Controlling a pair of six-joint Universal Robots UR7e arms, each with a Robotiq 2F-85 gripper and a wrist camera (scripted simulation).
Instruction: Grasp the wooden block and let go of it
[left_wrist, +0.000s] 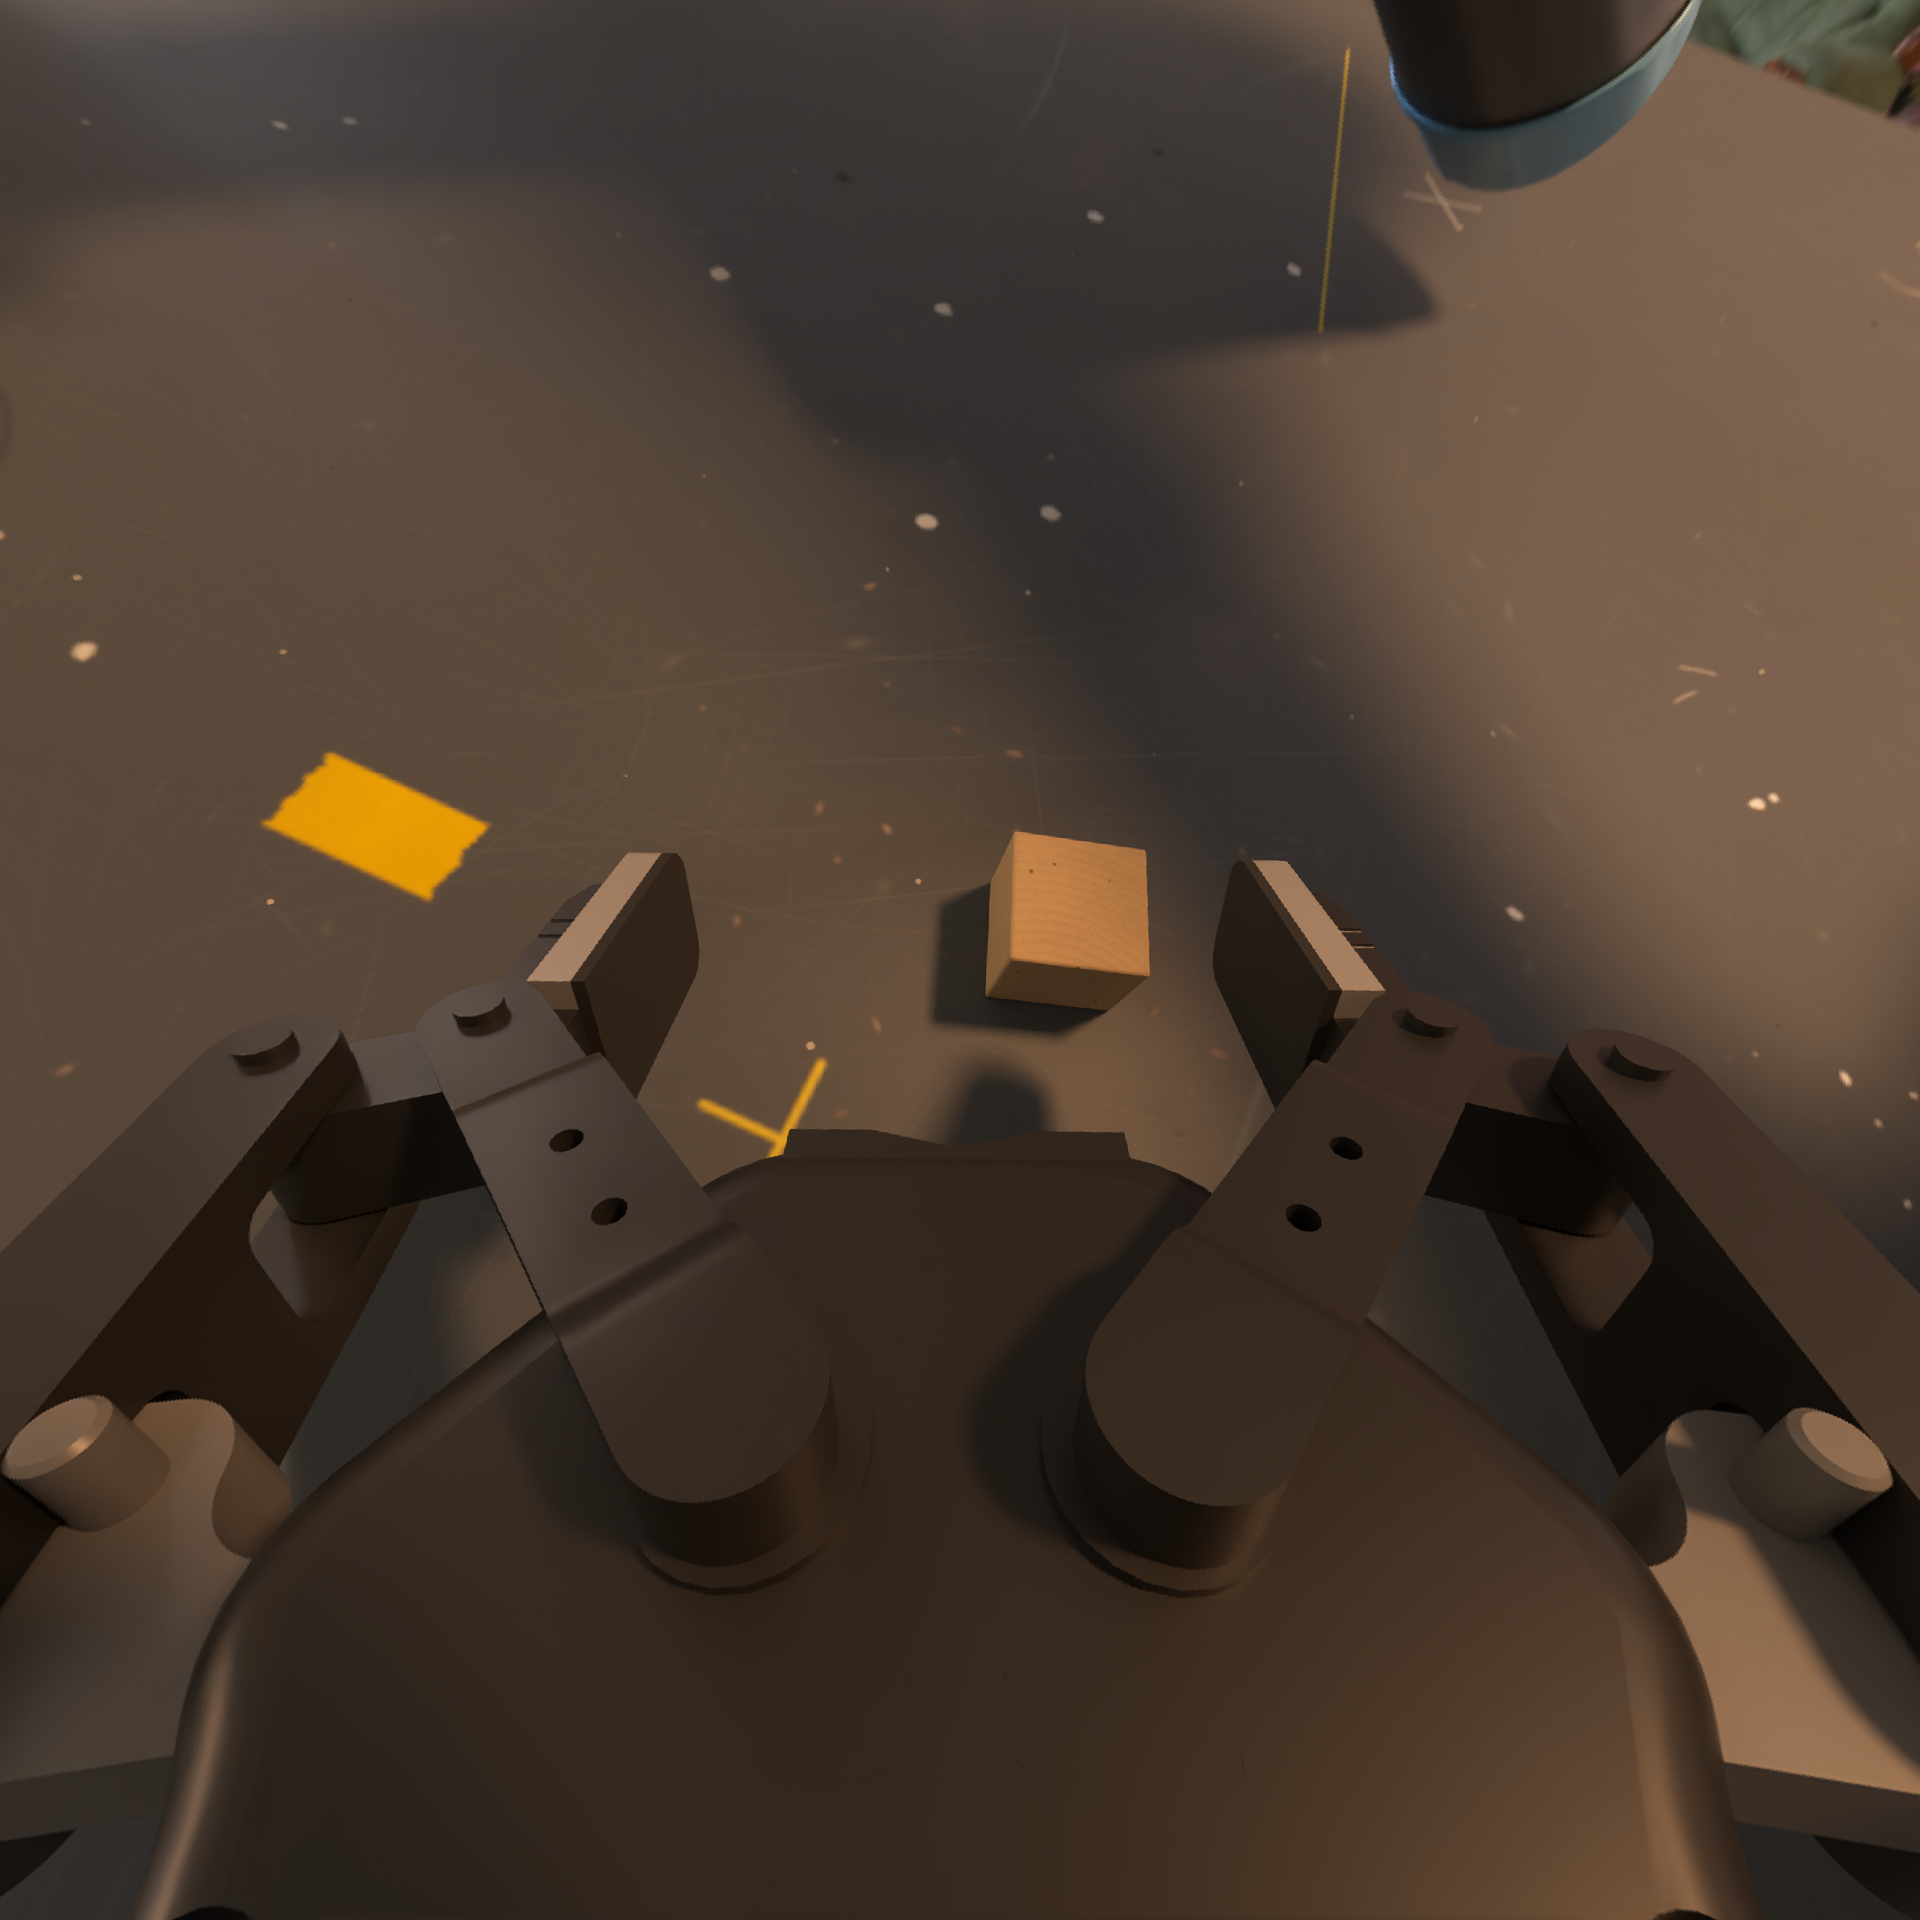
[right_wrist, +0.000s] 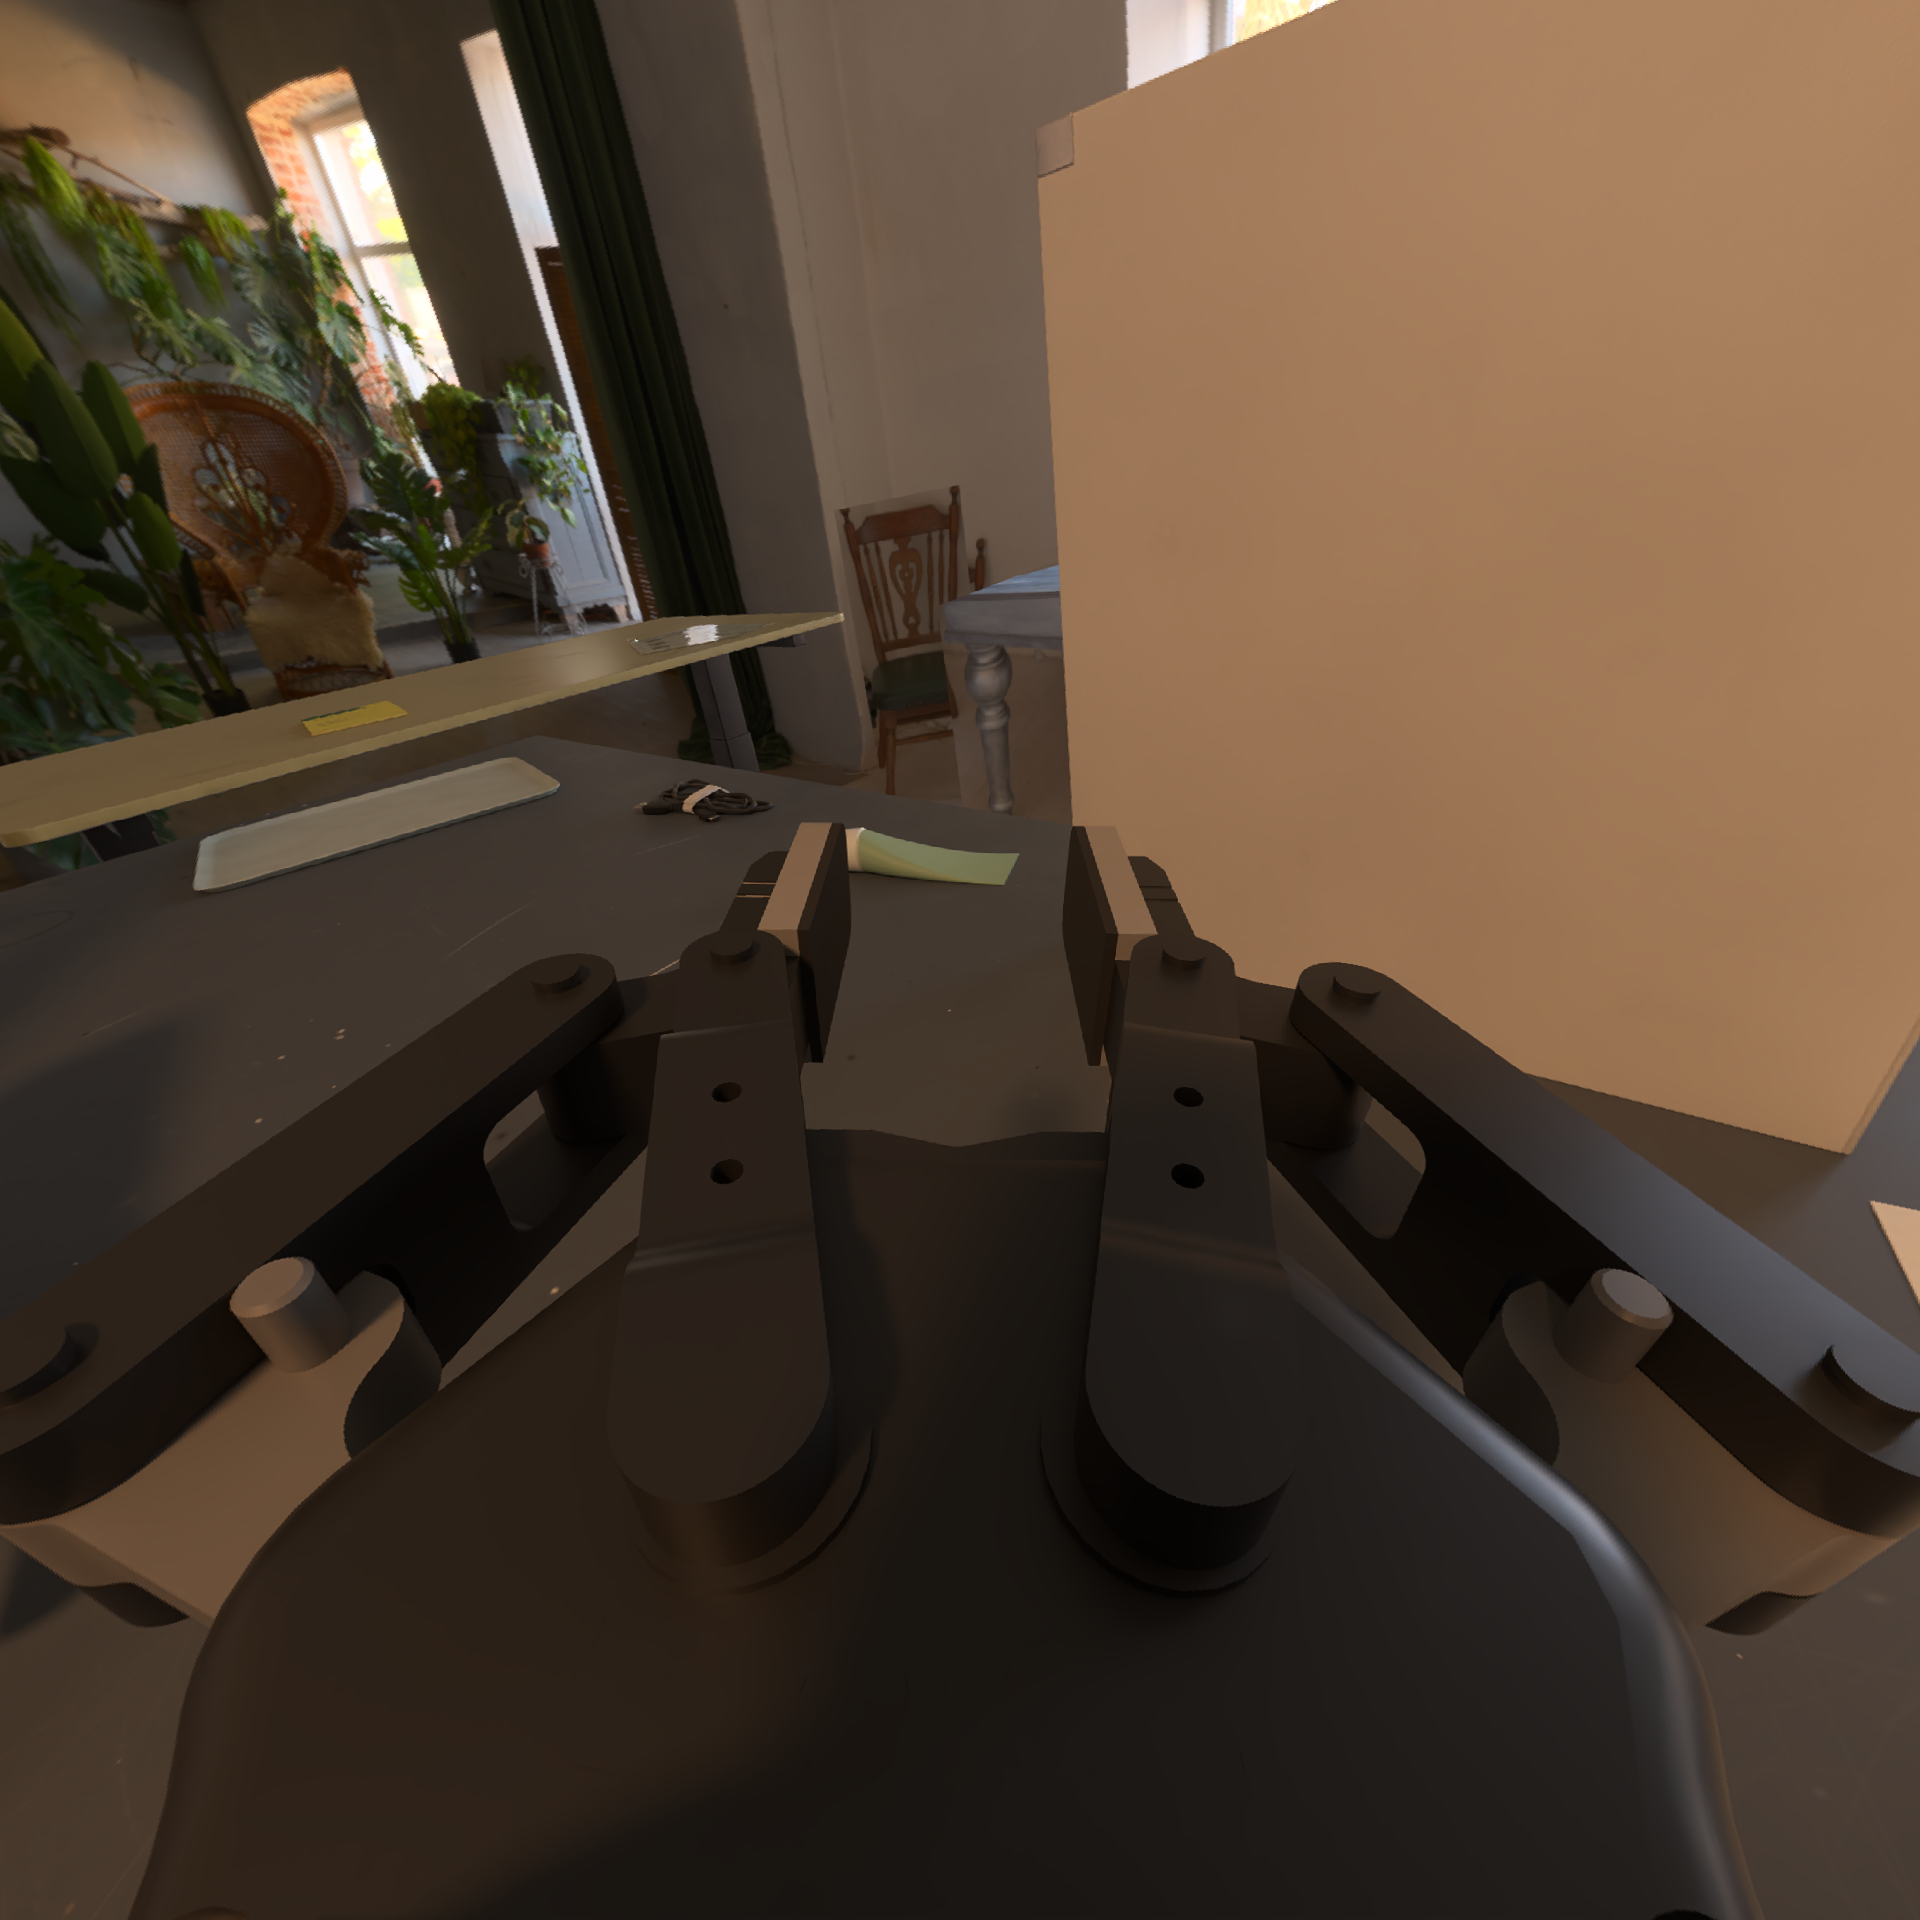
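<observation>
- Small light-brown wooden block, cube-shaped: rests on the dark scuffed table, in the gap between the two fingertips of the left gripper, nearer the right-hand finger and touching neither.
- Left gripper: jaws spread wide, holding nothing.
- Yellow rectangular tape patch: flat on the table, beyond the left-hand finger.
- Thin yellow cross mark: on the table, just ahead of the gripper's palm.
- Right gripper: jaws apart, empty, above the table.
- Pale green tube: lying beyond its fingertips.
- Large tan panel: standing at right.
</observation>
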